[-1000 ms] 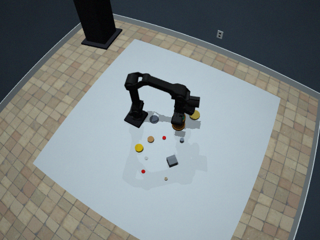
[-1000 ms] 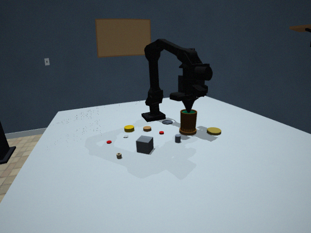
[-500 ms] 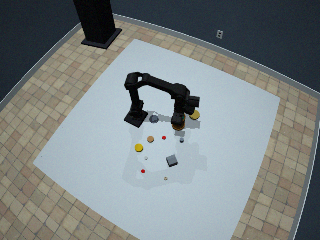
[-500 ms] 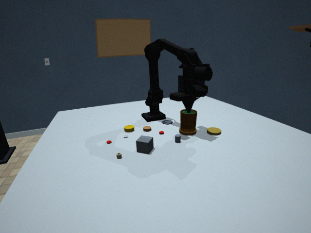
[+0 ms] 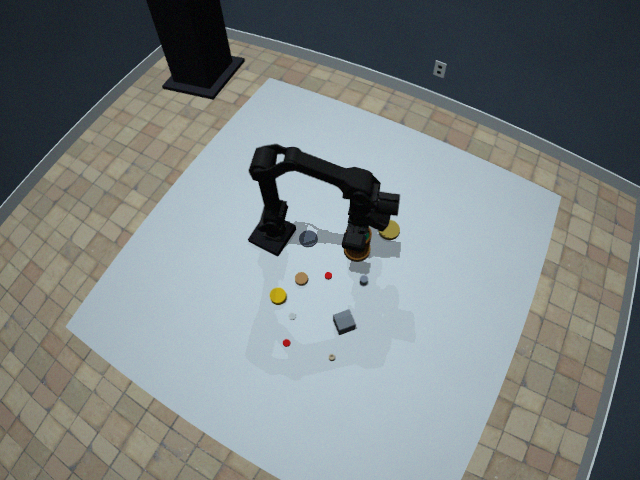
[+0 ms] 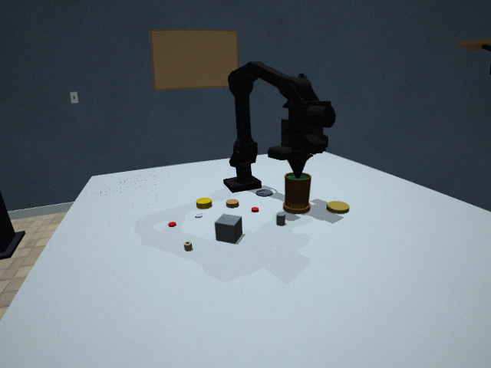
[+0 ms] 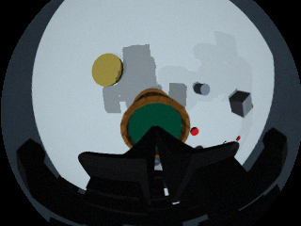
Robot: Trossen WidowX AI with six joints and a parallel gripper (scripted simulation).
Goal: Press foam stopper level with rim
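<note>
A brown jar (image 6: 297, 193) stands upright on the white table, with a green foam stopper (image 6: 294, 177) in its mouth. In the wrist view the stopper (image 7: 156, 123) fills the jar's brown rim. My gripper (image 6: 298, 173) is shut, points straight down and its fingertips touch the stopper's top at the rim. It holds nothing. In the top view the gripper (image 5: 356, 242) hides most of the jar (image 5: 357, 252).
A flat yellow disc (image 6: 337, 206) lies right of the jar. A small grey cylinder (image 6: 281, 218), a grey cube (image 6: 228, 228), a red button (image 6: 255, 208), a tan disc (image 6: 232, 203), a yellow disc (image 6: 203, 202) and a grey lid (image 6: 264, 192) lie in front and left.
</note>
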